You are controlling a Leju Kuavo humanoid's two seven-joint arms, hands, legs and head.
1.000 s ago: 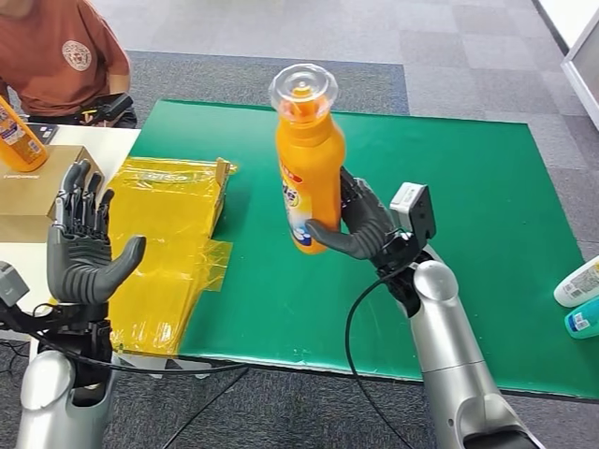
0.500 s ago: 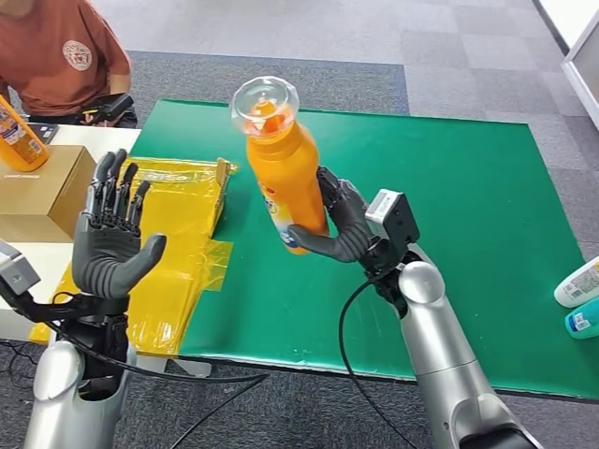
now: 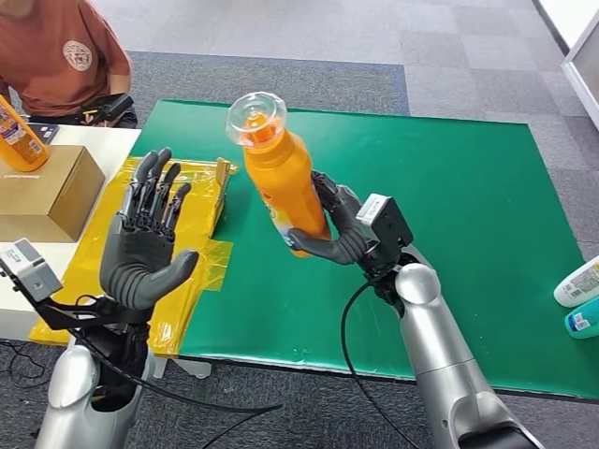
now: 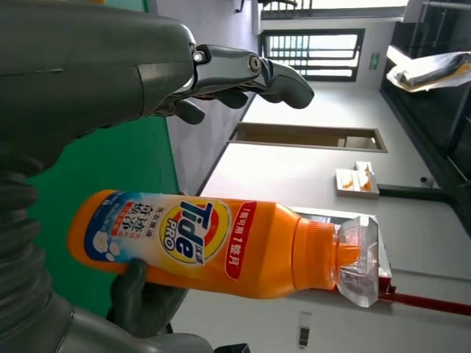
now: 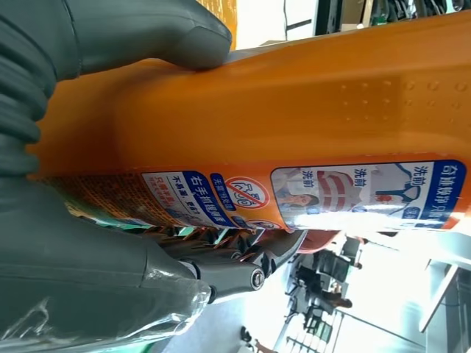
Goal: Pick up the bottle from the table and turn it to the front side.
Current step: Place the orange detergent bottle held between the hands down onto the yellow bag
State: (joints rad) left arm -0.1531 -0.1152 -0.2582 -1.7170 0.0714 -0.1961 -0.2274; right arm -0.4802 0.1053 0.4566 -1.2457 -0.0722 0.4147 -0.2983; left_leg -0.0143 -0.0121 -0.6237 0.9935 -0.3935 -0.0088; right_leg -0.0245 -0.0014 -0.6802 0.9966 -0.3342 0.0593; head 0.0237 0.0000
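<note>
The right robot hand grips the lower body of an orange plastic bottle, thumb across its near side and dark fingers wrapped behind it, lifting it clear above the green mat. The bottle leans with its top toward the robot's left, and its clear, cup-shaped cap sits over an orange neck. In the left wrist view the bottle shows a printed front label with a round logo; in the right wrist view a strip of small print and icons runs along the smooth orange side. The Tide label marks the bottle as laundry detergent. The left robot hand is raised, palm facing the bottle, fingers spread apart and holding nothing, with a gap of open air between it and the bottle. Beneath it lie crinkled, glossy yellow plastic bags, overlapping the mat's left edge. A brown cardboard box sits on the white table to the left, near another orange bottle. A person in a rust-coloured shirt sits behind. Two pale bottles lie at the mat's right edge.
</note>
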